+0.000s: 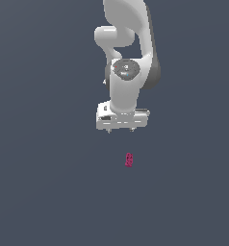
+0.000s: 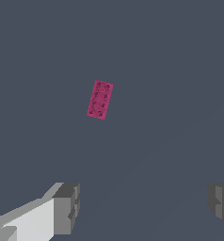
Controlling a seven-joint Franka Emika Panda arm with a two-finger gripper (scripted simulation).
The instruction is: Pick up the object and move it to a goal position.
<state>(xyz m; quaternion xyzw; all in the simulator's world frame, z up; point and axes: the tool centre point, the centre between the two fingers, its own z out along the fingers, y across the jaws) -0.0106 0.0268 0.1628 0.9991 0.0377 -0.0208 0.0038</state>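
Note:
The object [image 1: 129,159] is a tiny magenta-pink elongated piece lying on the dark grey floor, just below and slightly to the exterior view's right of the white gripper [image 1: 120,129]. In the wrist view the object [image 2: 100,99] shows as a small pink studded rectangle, lying apart from the fingers. The gripper [image 2: 142,207] is open and empty: its two grey fingertips [image 2: 67,207] stand wide apart. The gripper hangs above the floor, away from the object.
The white arm [image 1: 128,53] rises behind the gripper toward the top of the exterior view. The floor [image 1: 39,182] is a plain dark grey surface with nothing else on it.

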